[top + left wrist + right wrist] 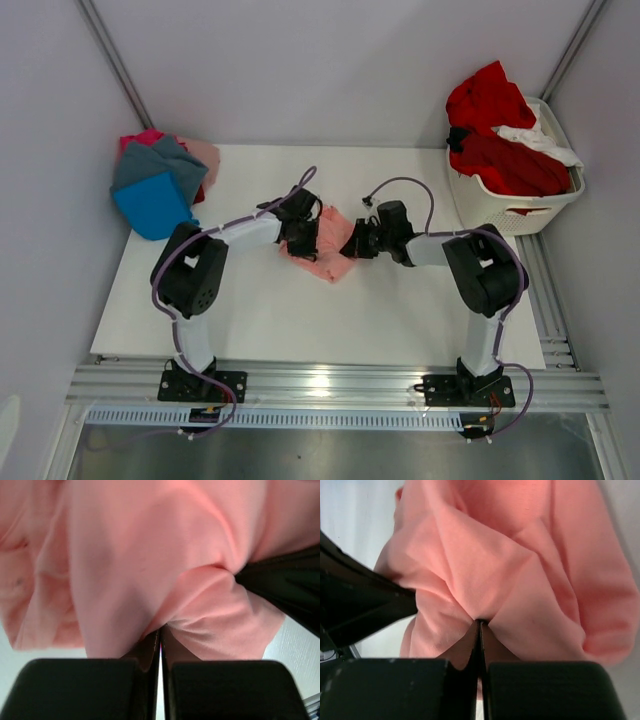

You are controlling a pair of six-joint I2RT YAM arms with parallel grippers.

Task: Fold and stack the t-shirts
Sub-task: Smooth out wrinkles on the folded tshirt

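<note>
Left pincer [161, 629] & right pincer [480, 621] both pinched shut on salmon-pink t-shirt [322, 263], middle of counter [300, 330]. Risk: cloth bunched, bites thin, so it may slip or drag extra layers.

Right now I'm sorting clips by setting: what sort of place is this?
Likely a robotics lab cell, not a home: a white table holding a salmon-pink t-shirt, on aluminium rails, bare grey partition walls, and a laundry basket of red t-shirts.

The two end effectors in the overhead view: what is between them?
A bunched salmon-pink t-shirt lies between the left end effector and the right end effector, each pinching its cloth. The top external view shows it.
</note>
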